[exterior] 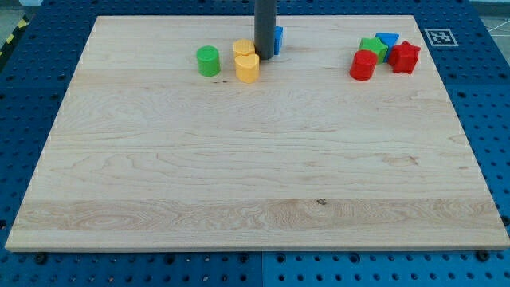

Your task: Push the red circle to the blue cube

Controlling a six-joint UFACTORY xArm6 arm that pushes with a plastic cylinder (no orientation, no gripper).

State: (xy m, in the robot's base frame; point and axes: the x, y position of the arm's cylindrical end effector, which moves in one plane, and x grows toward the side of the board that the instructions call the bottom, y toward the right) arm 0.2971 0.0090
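Note:
The red circle [362, 64] stands at the view's top right, touching a green block [372, 48], with a blue block [388, 40] and a red star-shaped block [405, 57] beside them. The blue cube [277, 40] sits at the top centre, mostly hidden behind my rod. My tip [262, 56] rests just left of the blue cube and right of two yellow blocks [246, 62]. The tip is far to the left of the red circle.
A green cylinder [208, 60] stands left of the yellow blocks. The wooden board [255, 175] lies on a blue pegboard table. A fiducial marker [437, 36] sits off the board's top right corner.

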